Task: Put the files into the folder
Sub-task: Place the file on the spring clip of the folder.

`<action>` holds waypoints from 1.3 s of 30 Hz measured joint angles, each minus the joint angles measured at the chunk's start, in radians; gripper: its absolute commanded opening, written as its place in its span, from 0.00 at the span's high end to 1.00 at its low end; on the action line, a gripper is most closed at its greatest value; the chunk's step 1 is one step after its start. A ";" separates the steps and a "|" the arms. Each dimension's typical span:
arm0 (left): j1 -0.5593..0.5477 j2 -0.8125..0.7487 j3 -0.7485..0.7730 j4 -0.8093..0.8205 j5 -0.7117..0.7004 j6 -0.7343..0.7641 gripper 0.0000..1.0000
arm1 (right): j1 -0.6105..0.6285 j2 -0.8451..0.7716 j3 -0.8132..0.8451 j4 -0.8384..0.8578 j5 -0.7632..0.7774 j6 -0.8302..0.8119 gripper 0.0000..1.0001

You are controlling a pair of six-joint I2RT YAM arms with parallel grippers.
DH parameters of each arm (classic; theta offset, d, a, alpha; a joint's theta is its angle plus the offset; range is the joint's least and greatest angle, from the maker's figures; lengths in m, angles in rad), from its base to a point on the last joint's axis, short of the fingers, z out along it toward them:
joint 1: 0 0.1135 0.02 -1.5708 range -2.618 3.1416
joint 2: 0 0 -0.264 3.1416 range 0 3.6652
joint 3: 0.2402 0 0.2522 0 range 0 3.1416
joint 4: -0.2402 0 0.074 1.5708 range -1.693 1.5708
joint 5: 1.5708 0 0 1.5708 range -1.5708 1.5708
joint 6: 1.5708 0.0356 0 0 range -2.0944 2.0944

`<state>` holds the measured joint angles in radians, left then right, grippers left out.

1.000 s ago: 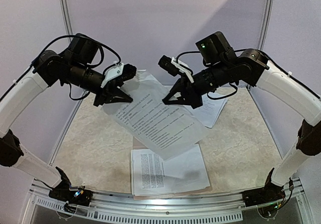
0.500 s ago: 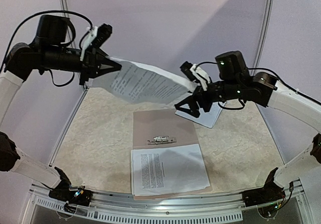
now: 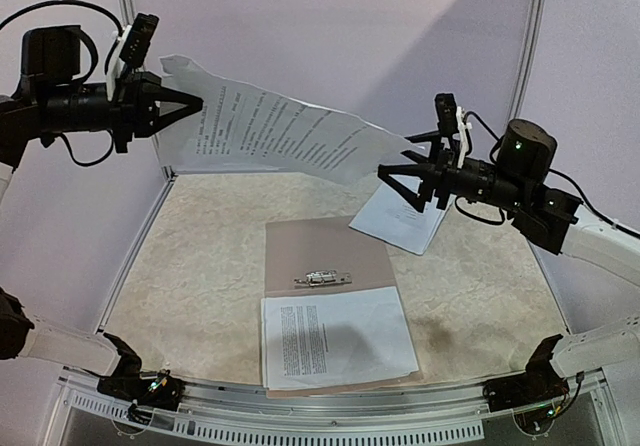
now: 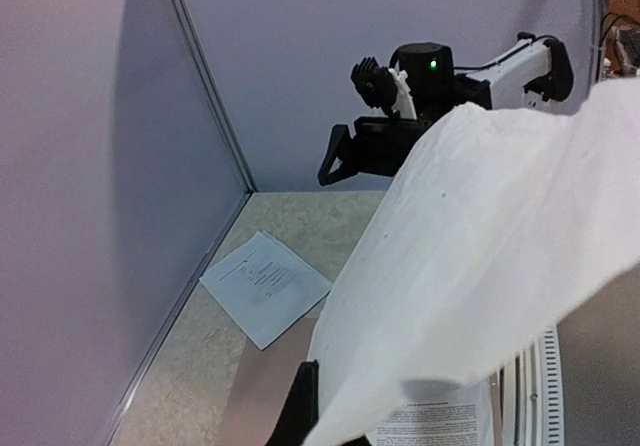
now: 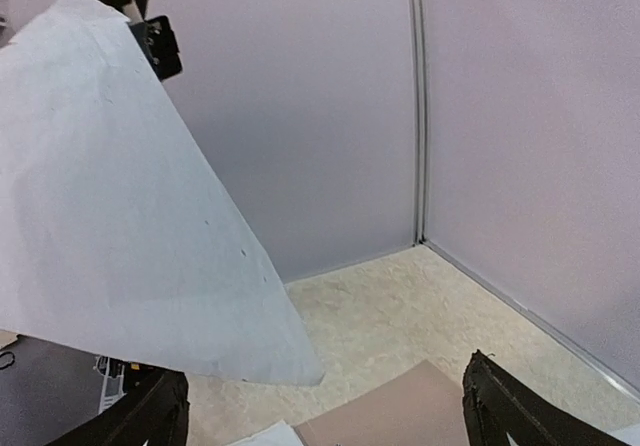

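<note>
Top view, left end effector: clamped on the left edge of the held sheet, raised high at the back left.
Top view, held sheet: spans the air toward the right end effector, sagging. It is probably gripped by one edge so it hangs free of the worktop before going to the folder.
Top view, right end effector: jaws wide apart, with the sheet's far corner near them but not gripped.
Top view, folder: lies open and flat mid-worktop, with the clip at its middle and a filed sheet on its near half.
Top view, loose sheet: lies behind and to the right, overlapping the folder's back right corner, and likely goes in next.
Left wrist view: the held sheet's blank underside fills the right side, with the loose sheet on the worktop below.
Right wrist view: its own fingers are spread with nothing between them, and the folder's tan corner shows below.
Surface and room: pale mottled worktop, plain lilac walls, metal corner posts.
</note>
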<state>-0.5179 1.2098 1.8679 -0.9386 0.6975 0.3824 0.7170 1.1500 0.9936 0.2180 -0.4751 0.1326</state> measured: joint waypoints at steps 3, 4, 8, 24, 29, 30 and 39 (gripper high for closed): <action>0.033 -0.018 -0.033 0.020 0.040 -0.029 1.00 | 0.000 0.024 0.002 0.100 -0.076 0.042 0.21; 0.042 -0.022 -0.044 0.028 0.054 -0.040 1.00 | 0.000 0.037 0.005 0.125 -0.100 0.057 0.26; 0.064 -0.032 -0.096 0.078 0.085 -0.092 1.00 | 0.000 0.106 0.034 0.182 -0.164 0.118 0.59; 0.088 0.017 -0.414 0.349 -0.043 -0.252 0.78 | -0.032 0.213 0.092 0.043 -0.117 0.244 1.00; 0.116 0.092 -0.565 0.426 -0.058 -0.262 0.52 | -0.119 0.300 0.127 -0.089 -0.140 0.241 1.00; 0.119 0.113 -0.597 0.446 -0.060 -0.266 0.51 | -0.140 0.329 0.140 -0.116 -0.148 0.236 1.00; 0.138 0.402 -0.700 0.540 -0.064 -0.256 0.53 | -0.237 0.650 0.306 -0.325 -0.260 0.130 1.00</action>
<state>-0.3794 1.6123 1.1675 -0.3985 0.6334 0.1261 0.4801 1.7996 1.2991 -0.1070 -0.7349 0.2623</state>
